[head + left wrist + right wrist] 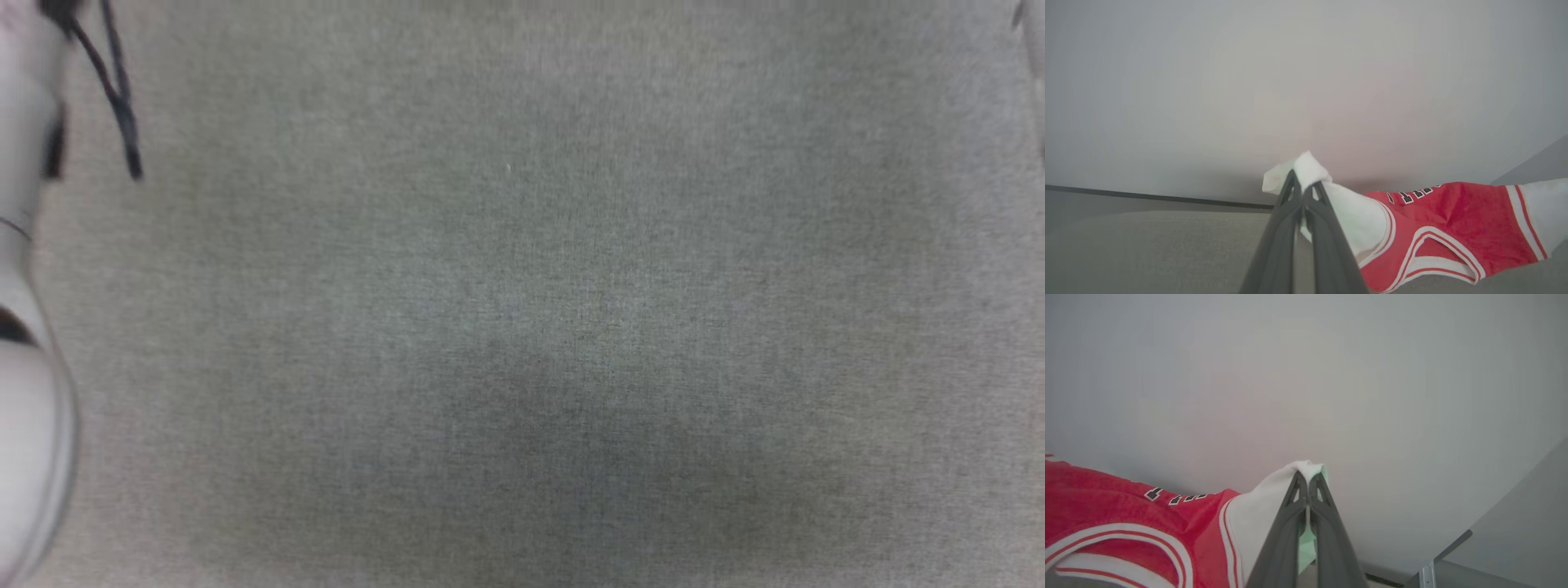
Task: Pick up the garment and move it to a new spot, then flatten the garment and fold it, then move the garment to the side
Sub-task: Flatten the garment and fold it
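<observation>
- Left wrist view: left gripper (pixel 1304 181) has its jaws pressed tight, pinching one white sleeve of the red jersey-style shirt (pixel 1453 220) with black lettering.
- Right wrist view: right gripper (pixel 1308 477) jaws clamp the other white sleeve, and the red jersey-style shirt (pixel 1106 506) stretches between them.
- Head view: pale forearm (pixel 24 367) at the left edge, over the grey woven surface (pixel 522 327).

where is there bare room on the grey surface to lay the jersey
In the head view the grey surface is bare from the pale forearm and black cable at its left edge across to the right. Crowded spot: the garment, stretched between the left gripper and right gripper.
</observation>
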Tool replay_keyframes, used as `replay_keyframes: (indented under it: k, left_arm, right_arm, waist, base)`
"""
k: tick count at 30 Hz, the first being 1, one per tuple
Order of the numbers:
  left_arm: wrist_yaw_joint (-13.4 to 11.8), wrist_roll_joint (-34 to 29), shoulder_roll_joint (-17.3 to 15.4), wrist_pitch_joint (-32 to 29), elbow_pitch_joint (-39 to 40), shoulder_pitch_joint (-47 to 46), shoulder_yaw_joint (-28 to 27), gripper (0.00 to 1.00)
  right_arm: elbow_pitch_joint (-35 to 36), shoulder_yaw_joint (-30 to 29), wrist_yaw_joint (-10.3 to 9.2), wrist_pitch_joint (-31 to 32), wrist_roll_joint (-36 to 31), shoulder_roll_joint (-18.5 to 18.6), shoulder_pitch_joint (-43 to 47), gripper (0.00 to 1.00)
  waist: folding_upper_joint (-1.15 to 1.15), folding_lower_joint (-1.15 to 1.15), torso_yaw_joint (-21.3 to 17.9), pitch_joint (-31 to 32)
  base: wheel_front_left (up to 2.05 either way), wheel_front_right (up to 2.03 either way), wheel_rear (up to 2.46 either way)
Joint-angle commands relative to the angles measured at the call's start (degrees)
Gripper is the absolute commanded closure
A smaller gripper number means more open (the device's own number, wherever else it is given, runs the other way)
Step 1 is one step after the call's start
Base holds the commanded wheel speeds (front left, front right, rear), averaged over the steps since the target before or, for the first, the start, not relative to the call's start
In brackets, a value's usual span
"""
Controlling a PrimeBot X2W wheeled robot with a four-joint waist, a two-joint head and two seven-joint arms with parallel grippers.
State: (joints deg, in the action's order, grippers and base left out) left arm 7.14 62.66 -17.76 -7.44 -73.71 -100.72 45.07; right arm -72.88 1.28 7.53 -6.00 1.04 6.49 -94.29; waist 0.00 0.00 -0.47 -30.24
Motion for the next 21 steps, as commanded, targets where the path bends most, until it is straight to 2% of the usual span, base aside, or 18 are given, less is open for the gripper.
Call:
replay_keyframes:
  k: [1, 5, 11, 16, 21]
  left_arm:
    - [0.22, 0.54, 0.04, -0.83, -0.12, 1.71, 0.12, 1.0]
    - [0.34, 1.0, 0.62, -1.98, -0.15, 5.4, 0.58, 1.0]
    - [0.36, 1.7, 0.69, -1.59, 1.47, 12.19, 1.36, 1.0]
    - [0.38, 2.39, -0.36, -1.65, 3.55, 17.76, 2.22, 1.0]
    - [0.39, 3.84, -1.84, -2.0, 6.08, 24.45, 2.78, 1.0]
  right_arm:
    - [-0.28, 1.64, -0.09, 2.12, 1.19, 0.21, 1.32, 1.0]
    - [-0.61, 6.75, -0.09, 5.93, 5.31, 0.11, 4.72, 1.0]
    - [2.36, 14.56, -0.09, 7.53, 12.74, 2.13, 12.18, 1.0]
    - [6.35, 19.77, -0.09, 9.64, 18.61, 4.43, 18.6, 1.0]
    - [13.14, 25.5, -0.09, 15.07, 26.86, 8.69, 26.55, 1.0]
  waist:
    - [0.0, 0.0, 0.8, 3.61]
    - [0.0, 0.0, 1.46, 5.85]
    - [0.0, 0.0, 2.18, 10.44]
    - [0.0, 0.0, 2.49, 14.02]
    - [0.0, 0.0, 2.79, 18.37]
  base:
    - [0.0, 0.0, 0.0]
    - [0.0, 0.0, 0.0]
    - [0.0, 0.0, 0.0]
    - [0.0, 0.0, 0.0]
    - [0.0, 0.0, 0.0]
